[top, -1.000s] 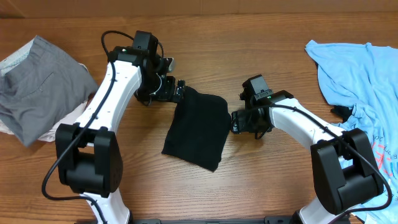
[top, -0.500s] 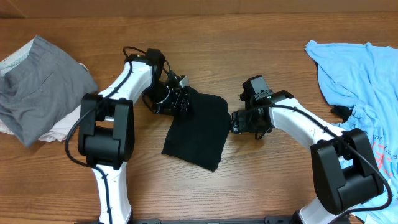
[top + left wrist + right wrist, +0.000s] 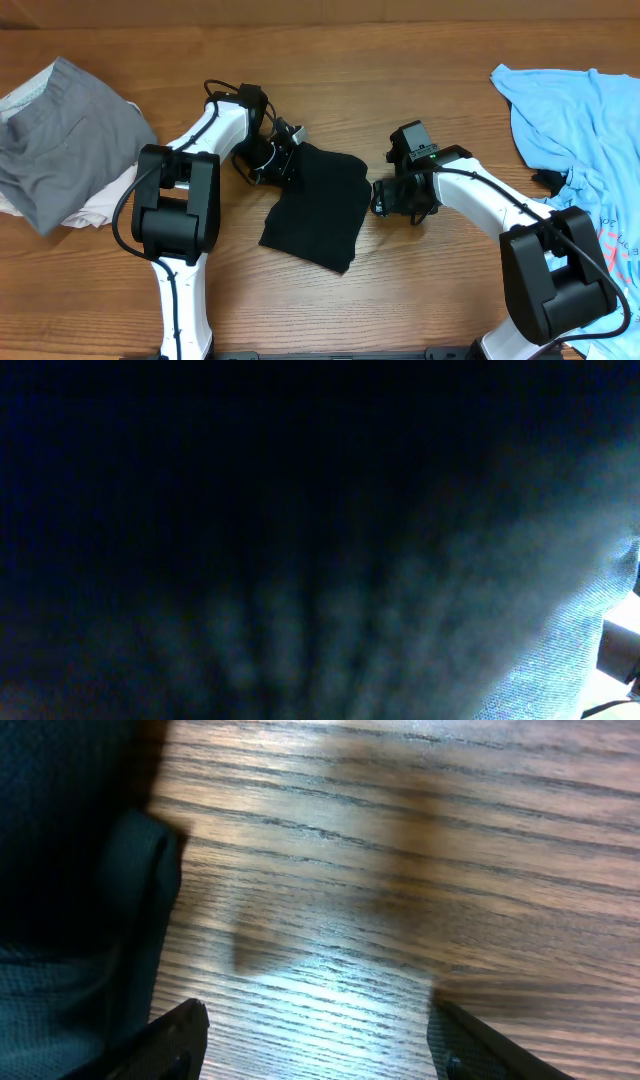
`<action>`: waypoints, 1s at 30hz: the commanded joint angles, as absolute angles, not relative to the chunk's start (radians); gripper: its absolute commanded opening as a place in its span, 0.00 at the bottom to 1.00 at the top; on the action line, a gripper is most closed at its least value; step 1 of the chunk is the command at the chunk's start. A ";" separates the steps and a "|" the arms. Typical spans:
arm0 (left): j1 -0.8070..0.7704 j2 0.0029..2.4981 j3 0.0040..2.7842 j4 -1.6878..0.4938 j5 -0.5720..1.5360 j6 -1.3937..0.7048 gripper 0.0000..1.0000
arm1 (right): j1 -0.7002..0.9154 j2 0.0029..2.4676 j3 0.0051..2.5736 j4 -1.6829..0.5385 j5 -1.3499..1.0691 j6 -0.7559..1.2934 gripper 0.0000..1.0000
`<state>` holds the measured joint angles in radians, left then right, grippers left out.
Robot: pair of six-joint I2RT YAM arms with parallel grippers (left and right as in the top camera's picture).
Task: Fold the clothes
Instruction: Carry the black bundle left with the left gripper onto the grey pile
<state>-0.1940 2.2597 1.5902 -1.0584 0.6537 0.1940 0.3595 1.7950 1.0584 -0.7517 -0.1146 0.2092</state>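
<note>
A black cloth lies flat in the middle of the wooden table. My left gripper is down on its upper left corner, and the jaws are shut on the fabric there. The left wrist view is filled by dark cloth pressed close to the lens, so the fingers are hidden. My right gripper sits low beside the cloth's right edge, open. In the right wrist view its fingertips spread wide over bare wood, with the black cloth just to the left.
A crumpled grey garment lies at the far left on a pale piece. A light blue shirt is heaped at the right edge. Bare wood shows behind the cloth.
My left arm has swung in and lowered its gripper onto the cloth's upper left corner, closing from wide open to shut. The right arm has stayed still.
</note>
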 commanded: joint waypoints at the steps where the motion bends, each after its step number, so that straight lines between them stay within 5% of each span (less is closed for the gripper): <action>1: -0.165 2.204 1.617 -1.046 0.551 0.184 0.04 | 0.358 1.797 1.079 -0.752 -0.105 0.212 0.74; 17: 0.240 1.684 1.659 -0.874 0.256 0.040 0.04 | 0.358 1.797 1.079 -0.754 -0.105 0.212 0.74; 30: 0.588 1.715 1.659 -0.715 0.259 0.010 0.06 | 0.358 1.797 1.079 -0.758 -0.105 0.212 0.74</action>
